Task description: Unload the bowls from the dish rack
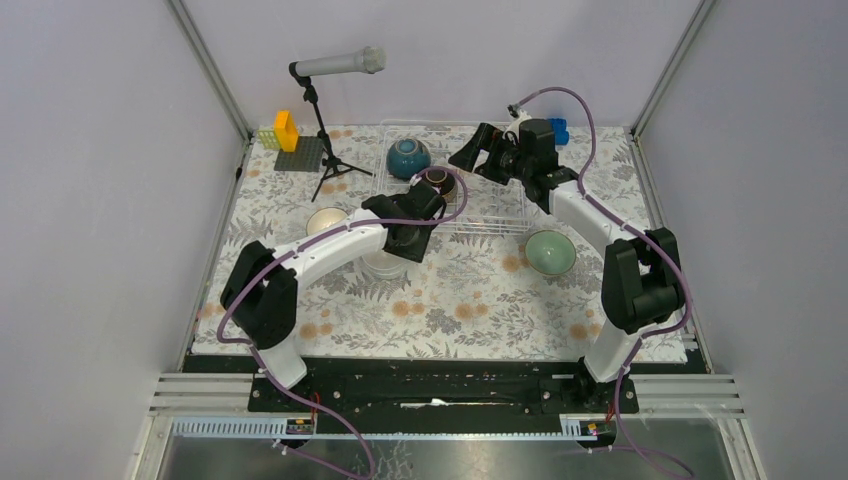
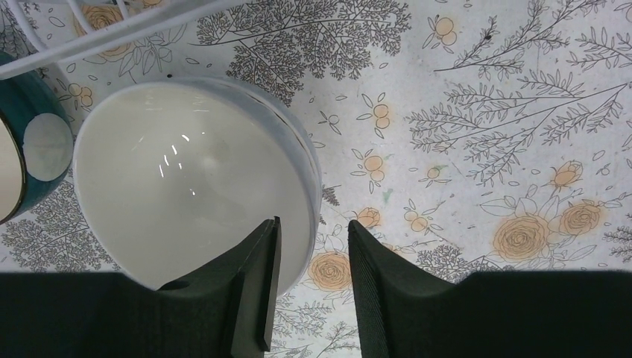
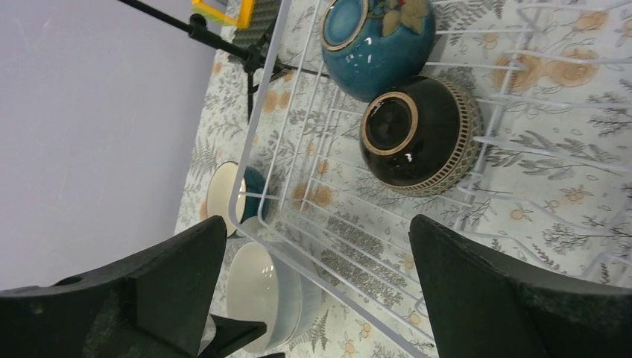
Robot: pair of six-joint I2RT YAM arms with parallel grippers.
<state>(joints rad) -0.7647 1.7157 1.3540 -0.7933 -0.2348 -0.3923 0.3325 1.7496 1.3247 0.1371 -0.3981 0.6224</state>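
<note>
1. Two bowls are left in the rack (image 3: 328,194): teal bowl (image 3: 376,37) and brown bowl (image 3: 417,134), upper right of the right wrist view.
2. Left end effector (image 2: 313,224) straddles the white bowl (image 2: 186,186) rim on the worktop (image 2: 484,112), fingers slightly apart, apparently not gripping.
3. Right end effector (image 3: 317,224) is spread wide and empty above the rack.
4. Next, likely: lower onto a racked bowl's rim.

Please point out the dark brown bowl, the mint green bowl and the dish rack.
dark brown bowl (image 3: 421,153): right wrist view, on its glossy side.
mint green bowl (image 1: 550,252): top external view, on its inside.
dish rack (image 3: 350,224): right wrist view, on its bare grid bottom.
</note>
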